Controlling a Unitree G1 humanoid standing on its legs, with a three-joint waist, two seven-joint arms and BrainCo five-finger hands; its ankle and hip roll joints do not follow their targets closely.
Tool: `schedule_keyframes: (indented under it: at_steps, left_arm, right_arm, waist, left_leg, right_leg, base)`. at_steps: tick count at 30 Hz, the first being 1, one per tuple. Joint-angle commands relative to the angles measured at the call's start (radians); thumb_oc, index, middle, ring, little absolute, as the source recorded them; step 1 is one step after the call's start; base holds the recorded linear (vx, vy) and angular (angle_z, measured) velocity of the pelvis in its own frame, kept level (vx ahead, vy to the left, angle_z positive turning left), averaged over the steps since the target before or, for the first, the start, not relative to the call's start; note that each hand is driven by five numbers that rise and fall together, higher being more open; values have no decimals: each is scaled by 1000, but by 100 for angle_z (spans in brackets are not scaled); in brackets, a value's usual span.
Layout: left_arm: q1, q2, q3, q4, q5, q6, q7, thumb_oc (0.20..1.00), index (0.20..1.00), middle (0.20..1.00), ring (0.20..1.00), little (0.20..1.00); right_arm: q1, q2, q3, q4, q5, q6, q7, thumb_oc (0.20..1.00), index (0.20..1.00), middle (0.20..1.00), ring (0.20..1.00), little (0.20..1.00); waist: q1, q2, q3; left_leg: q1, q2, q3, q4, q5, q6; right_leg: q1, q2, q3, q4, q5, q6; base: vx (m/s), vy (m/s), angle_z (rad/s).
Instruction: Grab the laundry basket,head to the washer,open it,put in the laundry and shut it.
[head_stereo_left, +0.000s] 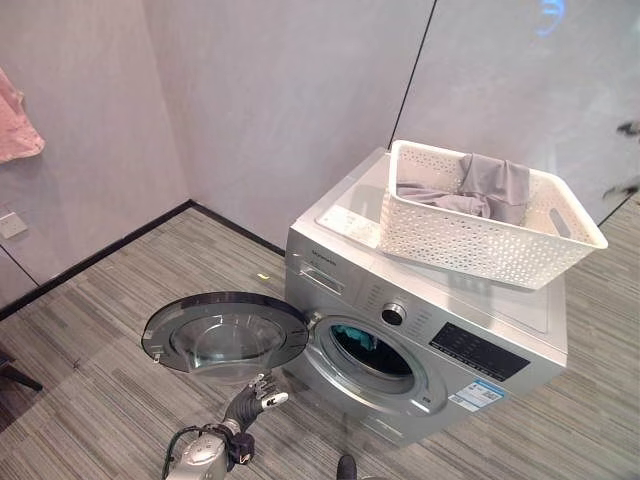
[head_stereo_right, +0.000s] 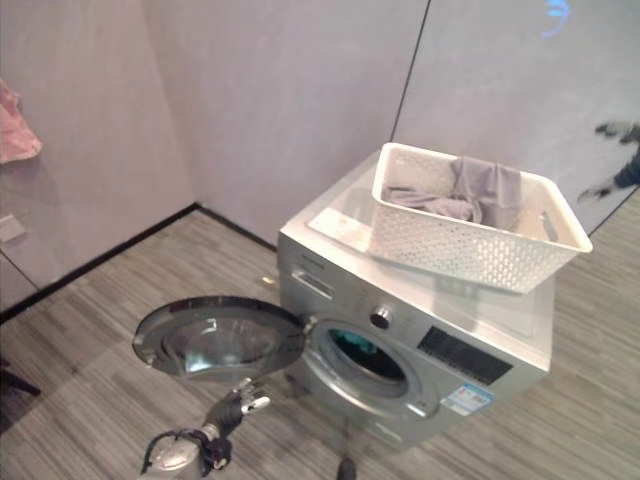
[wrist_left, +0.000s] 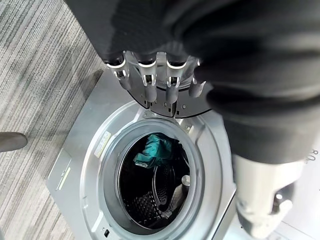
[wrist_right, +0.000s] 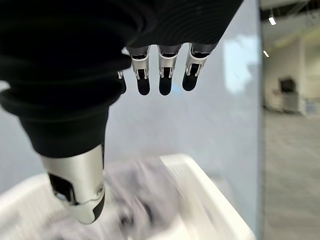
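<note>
A silver front-loading washer (head_stereo_left: 470, 300) stands on the floor with its round door (head_stereo_left: 225, 330) swung wide open to the left. A teal cloth (wrist_left: 155, 150) lies inside the dark drum (head_stereo_left: 375, 350). On the washer's top sits a white perforated laundry basket (head_stereo_left: 480, 255) with grey laundry (head_stereo_left: 495, 185) in it. My left hand (head_stereo_left: 262, 392) is low, just under the near rim of the door, with relaxed fingers (wrist_left: 150, 82) that hold nothing. Above the basket hovers my right hand (wrist_right: 160, 75), fingers straight and empty, with the grey laundry (wrist_right: 145, 185) below it.
The washer stands close to a pale wall and a glass panel (head_stereo_left: 520, 80) behind it. A pink cloth (head_stereo_left: 15, 120) hangs on the left wall above a wall socket (head_stereo_left: 12, 224). Striped grey floor (head_stereo_left: 120, 300) stretches left of the open door.
</note>
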Motion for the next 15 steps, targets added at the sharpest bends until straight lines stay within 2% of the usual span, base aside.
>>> schedule_keyframes:
  at_steps: [1,7,15]
  left_arm:
    - [-56,20,-5,-60,-7,-69,-33,1000,1000,1000,1000,1000]
    - [-47,16,-7,-68,-12,-69,-35,1000,1000,1000,1000,1000]
    - [-24,23,4,-80,-25,-70,-34,1000,1000,1000,1000,1000]
  right_arm:
    - [-104,12,-48,44,-7,-19,1,1000,1000,1000,1000,1000]
    - [-26,73,-102,41,-5,-9,16,1000,1000,1000,1000,1000]
    - [-24,136,-102,82,-18,-4,22,1000,1000,1000,1000,1000]
  waist:
    - [32,-32,39]
    - [50,-30,52]
    - [77,-28,67]
  left_leg:
    - [-16,80,-58,50,-66,-29]
    - [-24,85,-60,44,-56,-33]
    - [-52,89,-75,36,-37,-40]
  right_leg:
    - [46,-4,37,49,-144,31]
    - [46,1,28,34,-142,31]
    - [40,6,12,12,-137,28]
  base:
    - [9,-44,-4]
    - [0,-10,1]
    - [-2,-25,7]
